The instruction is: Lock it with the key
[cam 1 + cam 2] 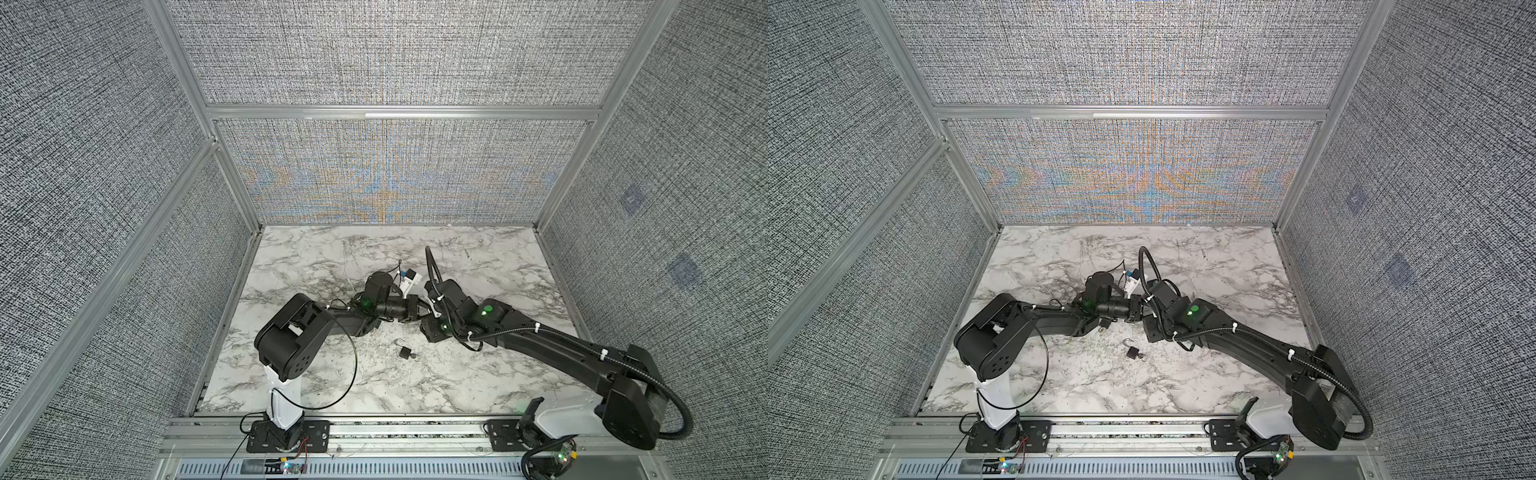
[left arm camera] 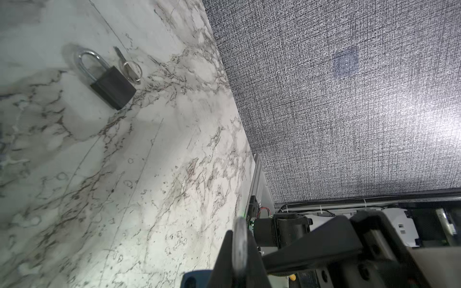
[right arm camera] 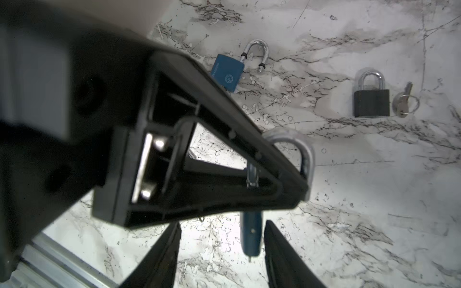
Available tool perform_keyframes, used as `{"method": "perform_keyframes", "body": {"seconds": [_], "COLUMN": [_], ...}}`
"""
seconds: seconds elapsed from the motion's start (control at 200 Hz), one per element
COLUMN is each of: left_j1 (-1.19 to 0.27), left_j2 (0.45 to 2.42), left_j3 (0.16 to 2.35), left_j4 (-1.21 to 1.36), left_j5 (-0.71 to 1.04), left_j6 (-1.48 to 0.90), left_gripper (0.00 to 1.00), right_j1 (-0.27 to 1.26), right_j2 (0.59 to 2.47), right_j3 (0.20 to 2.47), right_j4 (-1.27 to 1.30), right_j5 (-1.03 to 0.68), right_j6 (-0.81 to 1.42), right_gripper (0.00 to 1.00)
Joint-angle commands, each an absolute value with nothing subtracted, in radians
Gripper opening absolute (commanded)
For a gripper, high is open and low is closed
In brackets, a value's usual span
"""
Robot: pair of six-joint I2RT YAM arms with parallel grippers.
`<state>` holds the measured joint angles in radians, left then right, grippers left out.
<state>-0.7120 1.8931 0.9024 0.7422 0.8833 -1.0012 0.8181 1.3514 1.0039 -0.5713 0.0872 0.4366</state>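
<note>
The left arm is stretched from its base toward the middle of the marble table (image 1: pixel 498 374). At its end, the left gripper (image 2: pixel 240 240) is seen pressed together on the silver shackle (image 3: pixel 305 154) of a blue padlock (image 3: pixel 250 237), which is held up off the table, its body hanging free of the fingers. Just to the right, the right gripper (image 3: pixel 222 222) is met nose to nose in both top views. Its fingers (image 3: pixel 164 254) are spread on either side of the blue body, with a clear gap on one side and very little on the other; no grip is seen.

On the table, a second blue padlock (image 3: pixel 227 73) is laid flat with its shackle swung open. Well apart from it, nearer the front edge, a black padlock (image 1: pixel 404 353) is laid flat with its shackle shut. The key (image 1: pixel 414 356), on a ring, is found just beside that body, to its right.
</note>
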Motion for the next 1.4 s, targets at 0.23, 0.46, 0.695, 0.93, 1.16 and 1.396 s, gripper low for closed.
{"method": "perform_keyframes", "body": {"seconds": [0.23,0.46,0.695,0.93,1.16,1.396], "left_j1": [-0.713,-0.713,-0.713,-0.712,-0.712,-0.712], "left_j2": [1.870,1.858,1.835,1.839,1.865,1.870], "left_j3": [0.876,0.907,0.991,1.090,1.137,1.189], "left_j4": [0.889,0.865,0.738,0.620,0.606,0.525], "left_j5": [0.771,0.706,0.628,0.566,0.560,0.573], "left_j6": [-1.088,-1.106,-1.092,-1.084,-1.137,-1.128], "left_gripper": [0.00,0.00,0.00,0.00,0.00,0.00], "right_j1": [0.675,0.567,0.536,0.515,0.504,0.427], "right_j2": [1.115,1.016,1.011,0.964,0.996,1.070], "right_j3": [0.841,0.766,0.727,0.680,0.727,0.755], "right_j4": [-0.387,-0.280,-0.180,-0.082,-0.074,-0.034], "right_j5": [-0.013,-0.062,-0.109,-0.174,-0.152,-0.203], "right_j6": [0.523,0.535,0.493,0.423,0.292,0.232], "right_gripper": [0.55,0.55,0.54,0.54,0.54,0.54]}}
